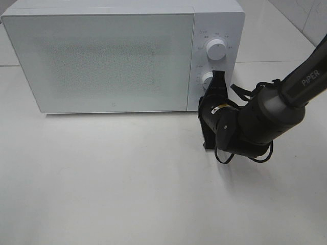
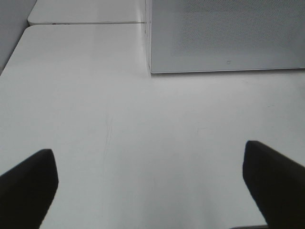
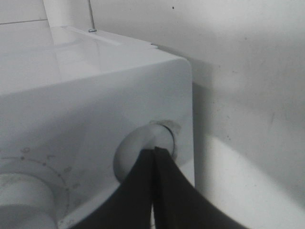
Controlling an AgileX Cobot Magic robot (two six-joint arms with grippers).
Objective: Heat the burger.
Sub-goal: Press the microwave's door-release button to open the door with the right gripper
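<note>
— Where is the burger?
— I cannot tell. The microwave (image 1: pixel 217 18) has its door (image 1: pixel 102 61) shut, and the frosted front hides whatever is behind it.
— What is the right gripper (image 1: pixel 218 76) doing?
— It is at the microwave's control panel with its jaws pressed flat together and nothing between them. The tips are against the lower knob (image 1: pixel 206 79), just under the upper knob (image 1: pixel 216 49). In the wrist view the two black fingers (image 3: pixel 138 191) meet in one seam, and their point rests on the knob's rounded side. It looks like contact, not a grasp around the knob.
— And the left gripper (image 2: pixel 147 150)?
— It is spread wide and holds nothing. Its fingers (image 2: pixel 28 183) hang over the bare white table (image 2: pixel 143 109) to the left of the microwave, well apart from the door and facing the microwave's front corner.
— Is anything else near the microwave?
— Only the right arm (image 1: pixel 276 102), which reaches in from the knob side of the microwave.
</note>
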